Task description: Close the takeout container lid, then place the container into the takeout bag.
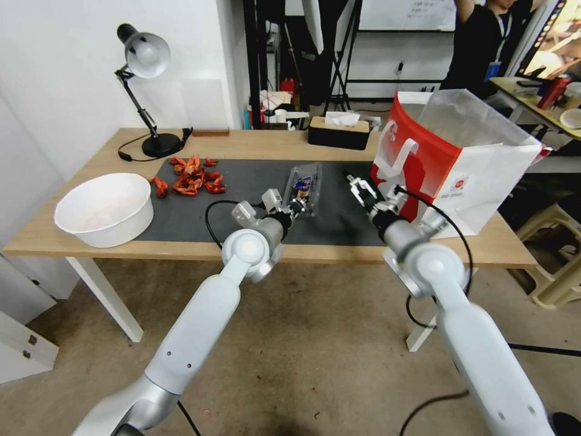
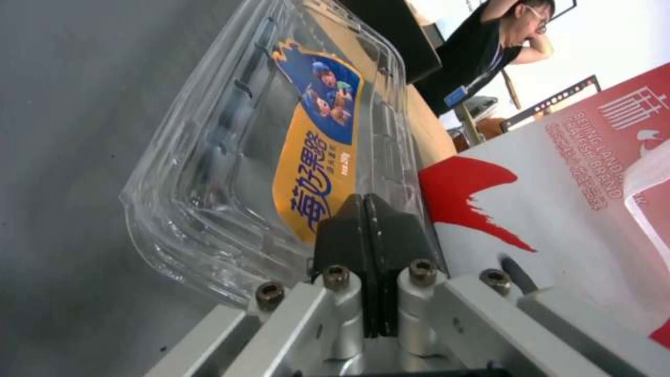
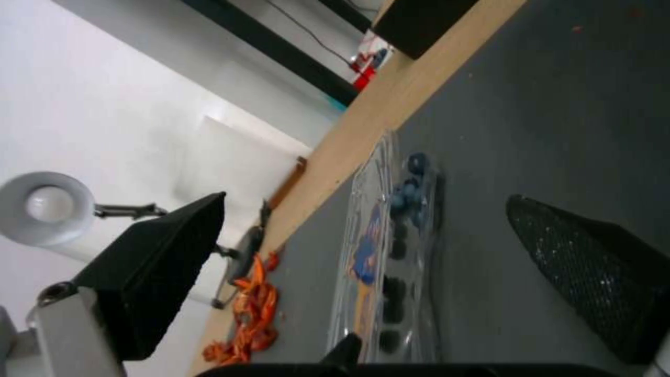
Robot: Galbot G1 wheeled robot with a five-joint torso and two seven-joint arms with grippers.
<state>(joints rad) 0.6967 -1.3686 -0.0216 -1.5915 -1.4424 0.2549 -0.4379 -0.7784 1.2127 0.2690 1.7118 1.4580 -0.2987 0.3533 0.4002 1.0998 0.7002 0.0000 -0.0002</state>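
on the grey mat the left gripper, pads together, presses the lid down at the takeout container's 6 o'clock edge, probably to snap it shut, while the right gripper moves spread apart at 3 o'clock.

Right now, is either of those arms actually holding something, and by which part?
The left tool is shut at the near edge of the takeout container; whether it pinches the plastic cannot be told. The right tool holds nothing.

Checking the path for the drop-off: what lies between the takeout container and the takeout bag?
In the head view, the open right gripper is between the takeout container and the takeout bag, over bare dark mat.
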